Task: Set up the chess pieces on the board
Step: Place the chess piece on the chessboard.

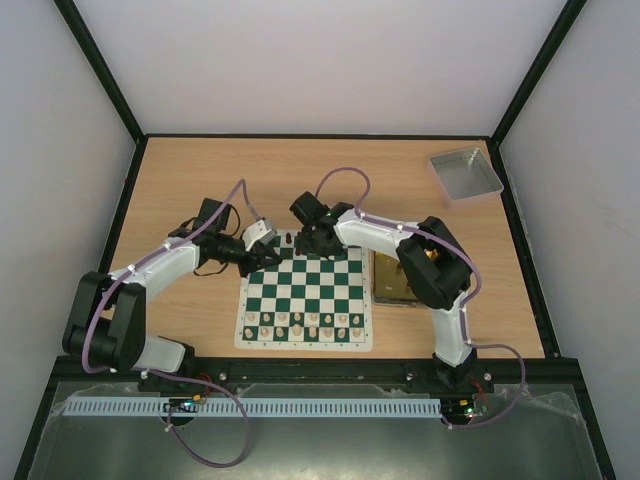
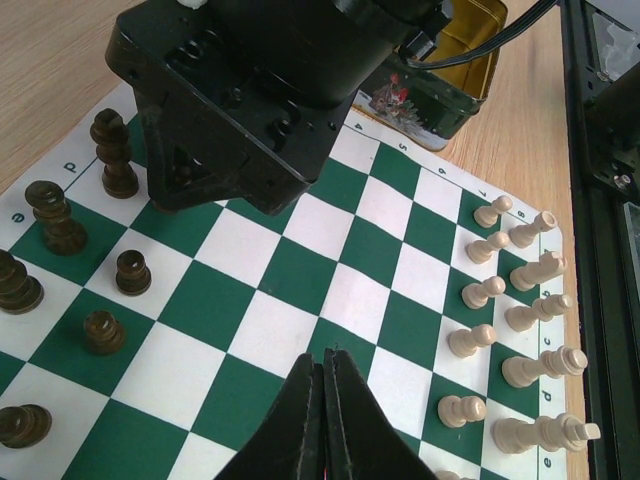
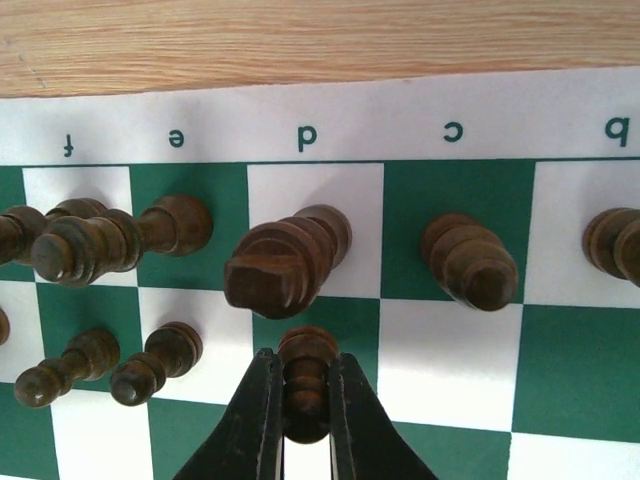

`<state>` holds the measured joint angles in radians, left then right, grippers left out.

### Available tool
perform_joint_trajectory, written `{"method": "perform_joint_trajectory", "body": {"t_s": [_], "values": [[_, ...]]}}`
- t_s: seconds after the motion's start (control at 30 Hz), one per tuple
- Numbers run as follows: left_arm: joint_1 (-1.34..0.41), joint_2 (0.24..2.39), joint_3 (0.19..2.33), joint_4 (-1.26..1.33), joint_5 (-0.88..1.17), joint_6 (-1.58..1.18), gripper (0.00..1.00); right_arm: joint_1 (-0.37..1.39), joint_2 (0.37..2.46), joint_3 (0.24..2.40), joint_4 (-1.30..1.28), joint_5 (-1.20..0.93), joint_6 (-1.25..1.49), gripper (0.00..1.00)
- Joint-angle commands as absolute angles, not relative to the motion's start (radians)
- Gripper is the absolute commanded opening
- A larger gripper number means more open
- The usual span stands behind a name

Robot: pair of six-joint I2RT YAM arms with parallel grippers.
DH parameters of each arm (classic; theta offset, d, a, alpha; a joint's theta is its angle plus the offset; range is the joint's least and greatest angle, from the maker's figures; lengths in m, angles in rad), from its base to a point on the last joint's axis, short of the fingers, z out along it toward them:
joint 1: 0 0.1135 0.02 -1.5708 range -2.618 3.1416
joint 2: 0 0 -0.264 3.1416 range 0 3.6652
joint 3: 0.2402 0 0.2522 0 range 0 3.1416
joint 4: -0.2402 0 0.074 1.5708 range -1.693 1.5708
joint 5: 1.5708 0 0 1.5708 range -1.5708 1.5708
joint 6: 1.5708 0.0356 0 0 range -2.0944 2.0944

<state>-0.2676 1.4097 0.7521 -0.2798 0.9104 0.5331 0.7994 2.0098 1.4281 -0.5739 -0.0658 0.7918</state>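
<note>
On a pale wooden counter [image 1: 200,180] are laid the board [image 1: 305,285], a grey tray [image 1: 466,172] at the far right corner and an open gold tin [image 2: 440,85] just beside the board, its contents not discernible. Six dark chess pieces [image 2: 55,215] are counted on the board in the left wrist view. A dark pawn [image 3: 306,345] on the d file is gripped by the right claw [image 3: 304,365]; the left claw [image 2: 320,358] is pressed shut.

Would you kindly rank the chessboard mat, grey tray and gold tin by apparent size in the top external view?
Largest: green-and-white chessboard mat.
Then: grey metal tray.
Smallest-looking: gold rectangular tin, but the right arm hides part, so that pair is unsure.
</note>
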Motion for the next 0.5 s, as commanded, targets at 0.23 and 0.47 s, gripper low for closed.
{"method": "perform_joint_trajectory", "body": {"t_s": [0.23,0.47], "values": [[-0.263,1.422,0.753,-0.301,0.945,0.564,0.03,0.811,2.042,1.442,-0.610,-0.053,0.788,0.02],[-0.264,1.423,0.751,-0.307,0.946,0.571,0.03,0.810,2.055,1.442,-0.607,-0.057,0.790,0.03]]}}
